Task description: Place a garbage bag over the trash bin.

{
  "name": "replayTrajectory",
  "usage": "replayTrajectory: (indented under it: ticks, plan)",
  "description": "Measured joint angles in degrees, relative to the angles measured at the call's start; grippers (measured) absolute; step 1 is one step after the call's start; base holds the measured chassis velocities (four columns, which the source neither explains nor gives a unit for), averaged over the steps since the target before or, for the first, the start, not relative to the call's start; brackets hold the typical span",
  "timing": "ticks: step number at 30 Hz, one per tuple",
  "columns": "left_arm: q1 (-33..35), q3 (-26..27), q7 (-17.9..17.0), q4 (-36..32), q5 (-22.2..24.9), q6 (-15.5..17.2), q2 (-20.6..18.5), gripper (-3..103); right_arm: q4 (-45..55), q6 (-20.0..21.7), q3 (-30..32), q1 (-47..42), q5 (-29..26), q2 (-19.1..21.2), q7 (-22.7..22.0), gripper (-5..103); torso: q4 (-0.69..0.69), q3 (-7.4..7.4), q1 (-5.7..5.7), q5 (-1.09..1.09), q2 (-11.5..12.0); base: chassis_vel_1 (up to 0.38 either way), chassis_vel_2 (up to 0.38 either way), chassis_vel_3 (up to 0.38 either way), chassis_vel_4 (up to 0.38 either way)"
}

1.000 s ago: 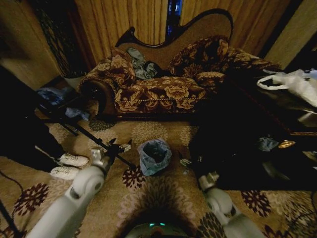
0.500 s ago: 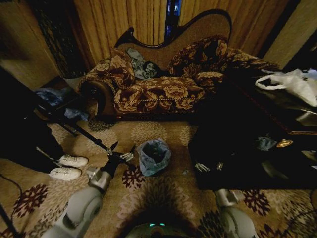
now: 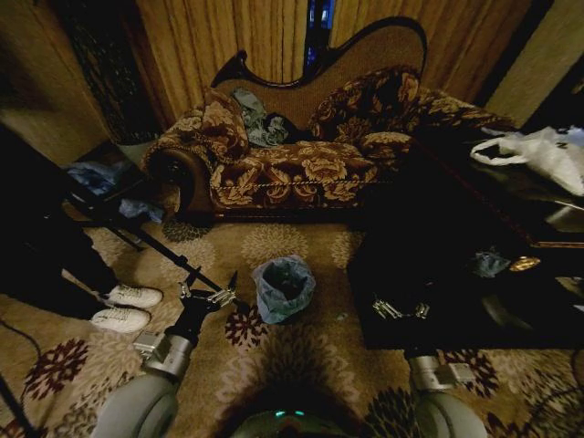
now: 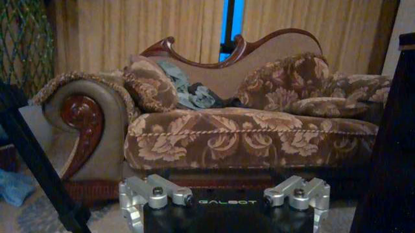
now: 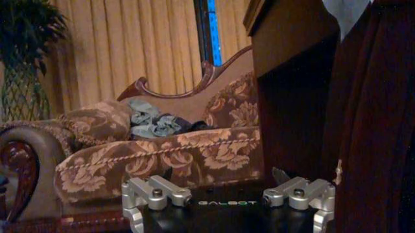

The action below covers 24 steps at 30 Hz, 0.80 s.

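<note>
The trash bin (image 3: pixel 286 282) stands on the carpet in front of the sofa in the head view. The light blue garbage bag (image 3: pixel 269 299) covers it, wrinkled film hanging over the rim and down the sides, with the dark inside showing at the mouth. My left gripper (image 3: pixel 208 292) hovers left of the bin, open, nothing between its fingers. My right gripper (image 3: pixel 400 310) is well right of the bin, beside the dark table, open and holding nothing. Both wrist views look past spread fingers (image 4: pixel 131 213) (image 5: pixel 133 213) at the sofa.
A patterned sofa (image 3: pixel 292 169) with clothes on it stands behind the bin. On the right, a dark table (image 3: pixel 474 246) carries a white plastic bag (image 3: pixel 538 155). A black tripod leg (image 3: pixel 155 242) and a person's white sneakers (image 3: pixel 128 306) lie at the left.
Both arms have drawn back toward me. The left gripper slid a little left and back from the bin; the right gripper moved right, away from it. The bin and bag have stayed put.
</note>
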<state>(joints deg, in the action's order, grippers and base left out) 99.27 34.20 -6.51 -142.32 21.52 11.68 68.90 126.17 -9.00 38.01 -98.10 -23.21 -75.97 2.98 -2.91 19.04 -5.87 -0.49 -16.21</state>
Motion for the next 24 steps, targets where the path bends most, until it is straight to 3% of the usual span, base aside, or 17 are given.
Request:
replayTrajectory:
  ticks: [24]
  plan:
    - [-1.17, 0.53, -0.08, 0.31, 0.47, 1.14, -1.00, 100, -0.02, 0.19, -0.59, -2.23, 1.58, 0.56, 0.39, 100, 0.00, 0.00, 0.00, 0.00, 0.00, 0.000, 0.000, 0.000, 0.000]
